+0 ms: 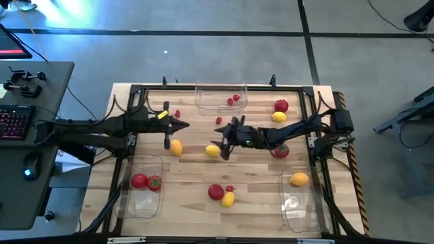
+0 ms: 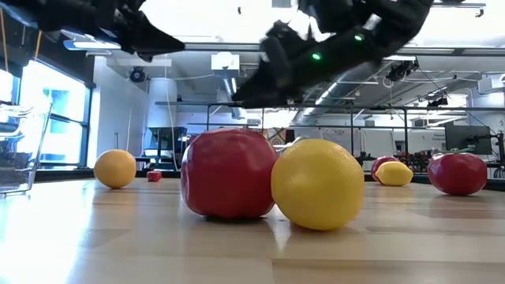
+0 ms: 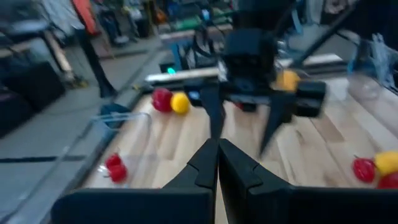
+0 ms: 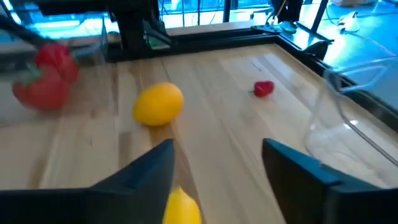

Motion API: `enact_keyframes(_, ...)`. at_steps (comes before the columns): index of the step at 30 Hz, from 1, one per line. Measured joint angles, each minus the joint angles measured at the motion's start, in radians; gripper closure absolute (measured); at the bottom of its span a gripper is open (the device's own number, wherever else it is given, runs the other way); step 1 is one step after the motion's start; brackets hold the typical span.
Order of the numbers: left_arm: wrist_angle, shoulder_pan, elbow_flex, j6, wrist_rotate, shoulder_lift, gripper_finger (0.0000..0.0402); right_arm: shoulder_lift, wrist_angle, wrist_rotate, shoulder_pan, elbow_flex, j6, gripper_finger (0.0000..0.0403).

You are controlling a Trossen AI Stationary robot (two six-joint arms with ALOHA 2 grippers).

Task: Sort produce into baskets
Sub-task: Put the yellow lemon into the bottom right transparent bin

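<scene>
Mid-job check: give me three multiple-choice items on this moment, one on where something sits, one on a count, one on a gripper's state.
1. Where are the small red berries already binned?
A. Far-edge bin
B. Right-hand bin
C. Left-hand bin

2. How many tomatoes lie in the left-hand bin?
A. None
B. Two
C. Four

3. How do the right gripper's fingers stand?
A. Shut on a tomato
B. Shut, empty
C. Open over a yellow lemon

Answers:
1 A: the berries sit inside the far-edge bin, while the right-hand bin holds only an orange lemon.
2 B: two tomatoes rest in the left-hand bin.
3 C: the right gripper shows spread fingers with the yellow lemon just below them; the left gripper is shut.
</scene>
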Motion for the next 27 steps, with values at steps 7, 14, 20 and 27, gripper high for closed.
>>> enact_keyframes(7, 0.055, -0.008, -0.074, 0.037, -0.082, -0.127, 0.0401, 0.215, -0.086, 0.000, 0.019, 0.274, 0.049, 0.0080)
enact_keyframes(14, -0.001, -0.008, -0.074, 0.044, -0.146, -0.212, 0.0401, 0.448, -0.137, 0.100, 0.046, 0.564, 0.163, 0.0076)
enact_keyframes(20, -0.035, -0.008, -0.074, 0.037, -0.147, -0.222, 0.0401, 0.582, -0.311, 0.196, 0.067, 0.788, 0.187, 0.0076)
enact_keyframes(27, -0.045, -0.008, -0.074, 0.037, -0.148, -0.223, 0.0401, 0.711, -0.421, 0.185, 0.068, 0.974, 0.232, 0.0076)
